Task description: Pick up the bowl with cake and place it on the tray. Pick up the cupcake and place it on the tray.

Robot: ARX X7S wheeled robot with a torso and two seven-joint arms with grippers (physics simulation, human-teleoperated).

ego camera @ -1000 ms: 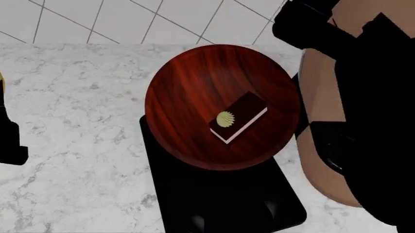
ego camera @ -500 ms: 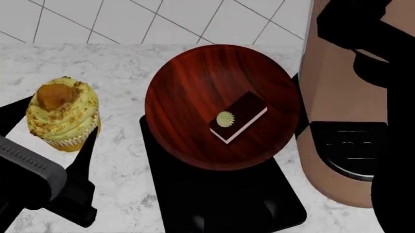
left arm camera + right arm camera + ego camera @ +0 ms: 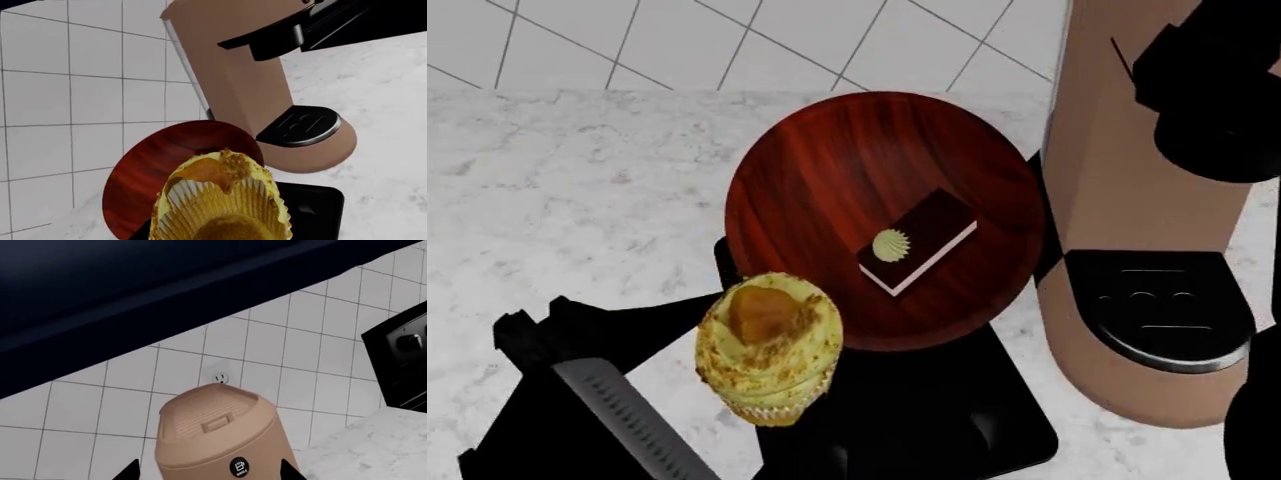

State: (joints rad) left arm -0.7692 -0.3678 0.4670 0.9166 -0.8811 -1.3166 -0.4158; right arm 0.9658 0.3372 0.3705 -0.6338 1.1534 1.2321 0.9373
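The dark reddish-brown wooden bowl (image 3: 868, 200) rests on the far part of the black tray (image 3: 961, 420), with the chocolate cake (image 3: 921, 240) lying inside it. My left gripper (image 3: 747, 372) is shut on the yellow cupcake (image 3: 769, 345) and holds it over the tray's near-left part, beside the bowl's front rim. In the left wrist view the cupcake (image 3: 220, 200) fills the foreground, with the bowl (image 3: 150, 170) and tray (image 3: 317, 210) behind it. My right gripper (image 3: 210, 472) is open, its fingertips (image 3: 130, 471) wide apart near the coffee machine's top, holding nothing.
A tall tan coffee machine (image 3: 1134, 230) with a rounded tan base stands right next to the tray. White marble counter (image 3: 574, 200) stretches to the left, with a tiled wall (image 3: 694, 40) behind. A black appliance (image 3: 400, 355) shows at the right wrist view's edge.
My left gripper has carried the cupcake from the counter on the left across to the tray's near-left part. The right arm has pulled away to the right, uncovering the coffee machine.
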